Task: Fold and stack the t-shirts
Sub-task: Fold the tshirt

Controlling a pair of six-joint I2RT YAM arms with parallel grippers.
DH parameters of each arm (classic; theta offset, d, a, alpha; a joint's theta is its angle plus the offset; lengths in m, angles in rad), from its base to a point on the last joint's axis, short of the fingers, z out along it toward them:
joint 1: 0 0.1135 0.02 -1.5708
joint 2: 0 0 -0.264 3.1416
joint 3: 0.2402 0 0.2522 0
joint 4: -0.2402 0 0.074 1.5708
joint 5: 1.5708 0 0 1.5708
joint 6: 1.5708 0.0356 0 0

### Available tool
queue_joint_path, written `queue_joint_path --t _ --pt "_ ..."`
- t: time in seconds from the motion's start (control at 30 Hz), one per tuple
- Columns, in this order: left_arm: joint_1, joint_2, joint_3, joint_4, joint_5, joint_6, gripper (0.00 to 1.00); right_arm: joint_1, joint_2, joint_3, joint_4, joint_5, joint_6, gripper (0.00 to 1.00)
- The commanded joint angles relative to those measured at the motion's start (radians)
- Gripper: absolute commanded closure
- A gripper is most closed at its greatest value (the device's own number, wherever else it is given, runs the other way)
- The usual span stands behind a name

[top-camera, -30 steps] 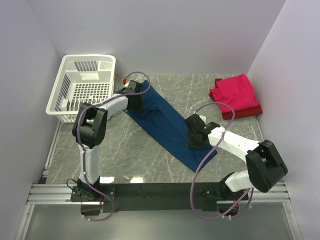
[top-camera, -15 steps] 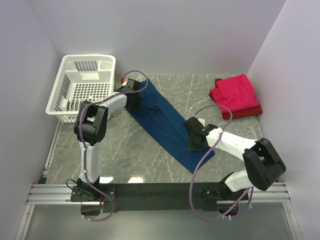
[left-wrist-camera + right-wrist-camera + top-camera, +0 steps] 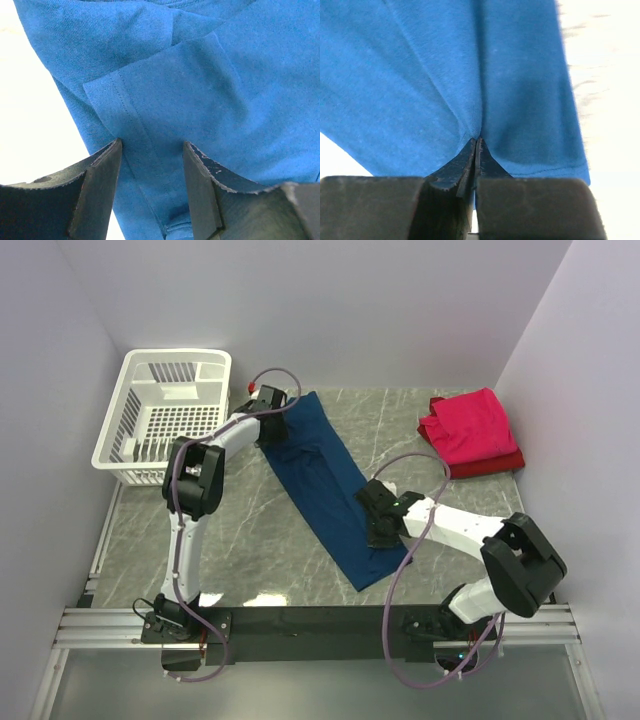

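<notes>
The navy blue t-shirt [image 3: 322, 478] lies folded into a long strip that runs slantwise across the table. My left gripper [image 3: 277, 418] is at its far left end. In the left wrist view the jaws [image 3: 151, 142] stand apart with blue cloth [image 3: 200, 75] between and below them. My right gripper [image 3: 373, 531] is at the strip's near end. In the right wrist view it [image 3: 476, 139] is shut and pinches a ridge of the blue cloth [image 3: 420, 85]. A folded pinkish-red shirt [image 3: 468, 424] lies on a darker red one [image 3: 492, 466] at the far right. The print is hidden.
A white slotted basket [image 3: 176, 355] stands at the far left, close to my left arm. Walls close in the table on the left, back and right. Grey marble table [image 3: 250, 540] shows between the shirt and the arm bases.
The right gripper has dragged the near end of the blue shirt to the left and nearer. The left gripper has moved a little farther back along the strip's far end.
</notes>
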State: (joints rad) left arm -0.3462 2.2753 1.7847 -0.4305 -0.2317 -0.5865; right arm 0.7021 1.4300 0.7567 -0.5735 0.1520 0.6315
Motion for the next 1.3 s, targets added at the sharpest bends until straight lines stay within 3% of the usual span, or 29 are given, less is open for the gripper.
queue_joint_path --t 0.0,0.23,0.43,0.7,0.9,1.0,1.27 --pt "0.006 0.038 0.039 0.019 0.032 0.027 0.42 0.045 0.027 0.065 -0.008 -0.048 0.013 0.95" --pt "0.003 0.088 0.148 0.055 0.078 0.059 0.42 0.12 0.0 0.176 -0.054 -0.066 0.027 0.68" --pt "0.004 0.121 0.205 0.076 0.097 0.085 0.43 0.116 -0.101 0.17 -0.086 0.007 0.042 0.53" --pt "-0.004 -0.023 0.087 0.194 0.081 0.103 0.42 0.097 -0.004 0.13 0.003 0.023 0.027 0.54" --pt "-0.005 0.046 0.205 0.059 0.063 0.103 0.42 0.097 0.07 0.087 0.052 0.026 0.036 0.56" --pt "-0.005 0.015 0.133 0.099 0.068 0.1 0.42 0.097 0.076 0.061 0.069 0.012 0.043 0.56" --pt "-0.005 0.101 0.177 0.042 0.107 0.079 0.43 0.12 0.086 0.04 0.063 -0.011 0.063 0.57"
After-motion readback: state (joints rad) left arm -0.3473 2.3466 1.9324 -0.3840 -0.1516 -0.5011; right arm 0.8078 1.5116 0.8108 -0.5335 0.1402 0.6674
